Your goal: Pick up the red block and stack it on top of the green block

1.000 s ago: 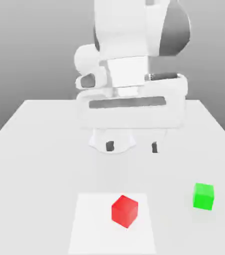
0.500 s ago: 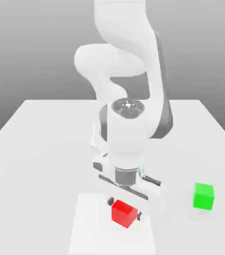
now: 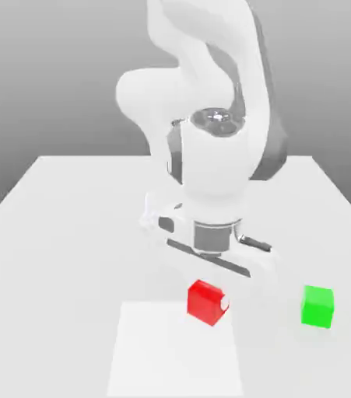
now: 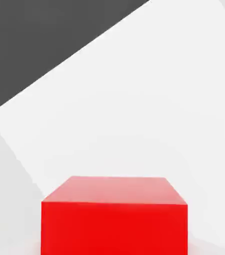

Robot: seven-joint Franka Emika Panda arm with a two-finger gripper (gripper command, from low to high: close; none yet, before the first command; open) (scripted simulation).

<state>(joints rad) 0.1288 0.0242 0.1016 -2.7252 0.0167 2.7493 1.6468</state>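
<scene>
Exterior view: you have the red block (image 3: 207,302) clenched in your Panda gripper (image 3: 208,301), raised over the far edge of the white square (image 3: 174,354). Your green block (image 3: 317,306) sits apart on the table (image 3: 61,272), toward the exterior view's right.

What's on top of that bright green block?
Nothing rests on the bright green cube: its top face is in plain view and bare. What may lie beneath it can't be seen, since the cube itself covers that spot.
</scene>
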